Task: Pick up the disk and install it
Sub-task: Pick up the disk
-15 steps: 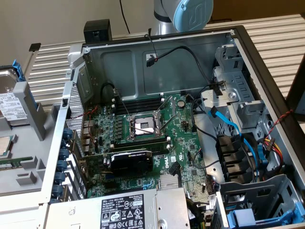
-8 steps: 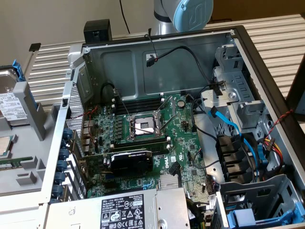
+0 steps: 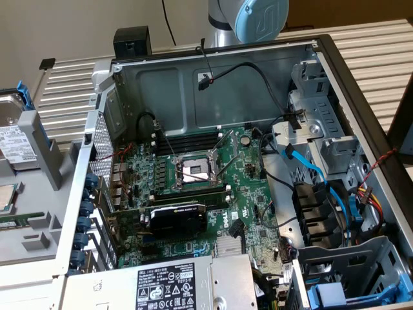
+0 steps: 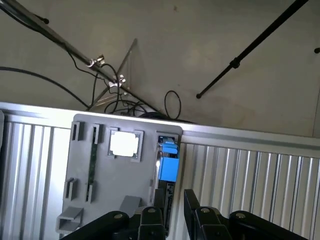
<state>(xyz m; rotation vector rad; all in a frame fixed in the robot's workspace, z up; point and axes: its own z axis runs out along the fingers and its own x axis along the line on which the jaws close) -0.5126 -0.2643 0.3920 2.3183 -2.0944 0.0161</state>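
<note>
1. Now, the disk (image 3: 15,139) stands on edge in a slot of the grey holder (image 3: 48,194), out at nine o'clock in the exterior view, outside the open computer case (image 3: 213,77).
2. It has a silver body, a white label facing the camera and a blue rail along its edge (that blue is easy to spot).
3. Over on the wrist view, the claw (image 4: 175,200) has its black fingers (image 4: 158,212) apart, with a clear gap between them and nothing gripped.
4. Beyond that gap sits the holder with the disk seen edge-on, blue rail toward the camera. Claw and disk are not touching.
5. Beside the disk in the holder is a square processor chip (image 4: 123,144) in its recess, then a memory stick (image 4: 92,160) in a narrow slot.
6. The holder lies on the ribbed metal worktop (image 4: 245,170).
7. Inside the case, the motherboard (image 3: 251,194) is at centre. The black graphics card (image 3: 177,219) is toward six o'clock, and the grey power supply (image 3: 168,284) is right at six. The drive cage (image 3: 361,265) is at four.
8. The arm's blue-capped joint (image 3: 258,19) sits at twelve o'clock, behind the case's far wall.
</note>
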